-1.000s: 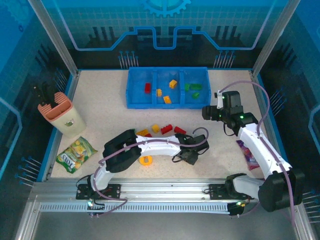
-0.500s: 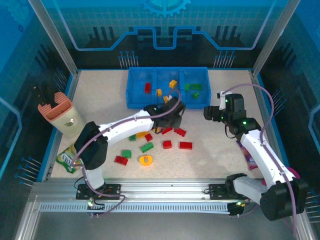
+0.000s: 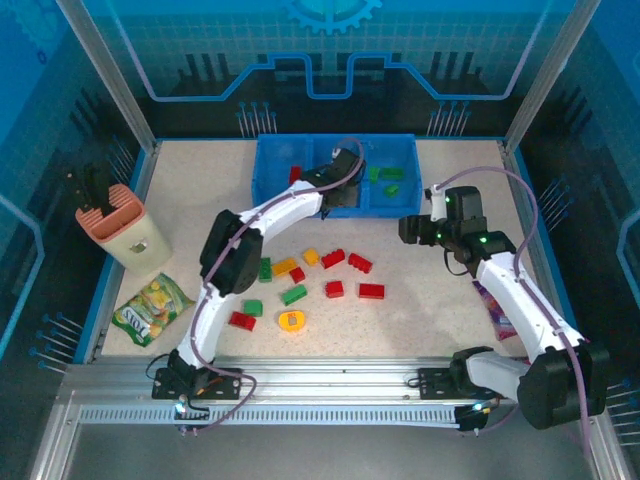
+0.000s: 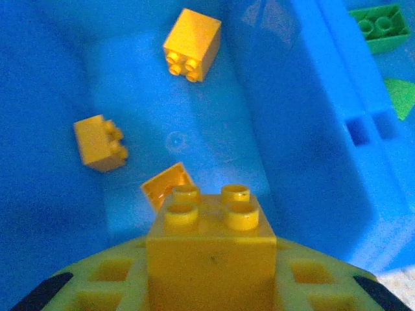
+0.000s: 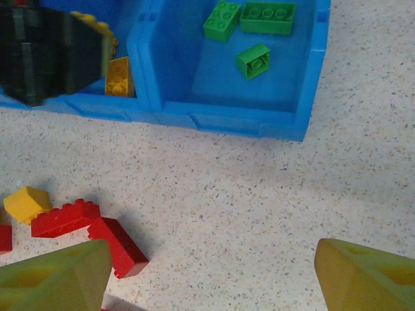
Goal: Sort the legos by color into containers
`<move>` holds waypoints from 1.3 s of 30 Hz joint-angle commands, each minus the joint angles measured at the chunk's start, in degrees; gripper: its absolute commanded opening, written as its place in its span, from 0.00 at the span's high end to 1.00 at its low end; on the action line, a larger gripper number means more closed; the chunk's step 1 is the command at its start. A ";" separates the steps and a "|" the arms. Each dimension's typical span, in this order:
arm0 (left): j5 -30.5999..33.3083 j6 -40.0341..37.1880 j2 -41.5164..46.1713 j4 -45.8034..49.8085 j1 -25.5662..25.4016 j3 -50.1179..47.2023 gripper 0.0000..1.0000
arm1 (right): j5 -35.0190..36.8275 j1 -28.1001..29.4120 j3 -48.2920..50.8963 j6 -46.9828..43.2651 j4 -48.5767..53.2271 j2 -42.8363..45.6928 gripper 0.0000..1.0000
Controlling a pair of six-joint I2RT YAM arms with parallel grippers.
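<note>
Left hand [image 3: 338, 192], apparently gripping yellow lego [image 4: 211, 243], reached the tray [image 3: 264, 186].

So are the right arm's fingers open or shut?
Open: the right fingers sit far apart, with table showing between them, nothing held.

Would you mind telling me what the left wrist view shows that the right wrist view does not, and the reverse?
Left wrist, not right wrist: a held yellow brick clamped in the left gripper above the middle compartment. Right wrist, not left wrist: the open right gripper, and red bricks beside a stray yellow brick on the table. Both: the blue tray, green bricks in its right-hand compartment, and a loose yellow brick in the middle one.
</note>
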State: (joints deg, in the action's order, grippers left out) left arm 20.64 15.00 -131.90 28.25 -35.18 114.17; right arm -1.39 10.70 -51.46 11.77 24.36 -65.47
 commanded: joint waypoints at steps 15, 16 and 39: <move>-3.95 0.82 -13.47 4.36 2.05 17.53 0.63 | -1.71 -0.47 -2.06 -1.14 -0.90 -2.45 0.15; -3.88 0.90 -13.46 4.36 2.05 17.49 0.58 | -1.69 -0.48 -2.06 -1.17 -0.89 -2.61 0.15; -3.78 -3.40 20.86 -2.19 0.15 -16.80 0.63 | 0.11 1.24 -2.23 -1.13 0.33 -2.70 0.16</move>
State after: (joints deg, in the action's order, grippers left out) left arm 17.69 13.06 -119.70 28.49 -33.67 102.94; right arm -1.96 10.98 -52.21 11.09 24.43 -68.60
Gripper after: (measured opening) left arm 0.369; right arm 0.841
